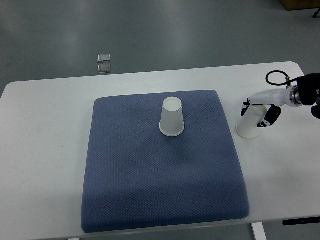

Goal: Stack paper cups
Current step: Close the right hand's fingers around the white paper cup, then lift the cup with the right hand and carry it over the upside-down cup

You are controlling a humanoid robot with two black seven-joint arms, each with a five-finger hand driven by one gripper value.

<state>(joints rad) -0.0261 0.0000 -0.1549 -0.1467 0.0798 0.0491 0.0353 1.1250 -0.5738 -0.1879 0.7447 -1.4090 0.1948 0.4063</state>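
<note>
Right hand [261, 111]: it comes in from the right edge and is wrapped around a white paper cup [250, 125] that sits mouth-down on the bare white table [45, 150], just off the right edge of the blue mat [160, 175]. Dark fingertips show on both sides of the cup wall, so I judge the grasp closed on it.
Left hand: not visible anywhere in the view.
Target cup [172, 117]: a second white paper cup stands upside down on the mat, a little above its centre, well apart from the held one.
Step in hand: by my reading, securing the side cup so it can be carried over and dropped onto the target.
Doing it well: squeeze lightly, since thin paper walls buckle under pressure. Lift straight up before travelling so the rim clears the mat's raised edge. Keep the cup mouth-down and level, centre it over the target's base, then lower vertically so it slides over without tipping it.
Risk: the soft mat may let the target cup rock if it is nudged sideways.
</note>
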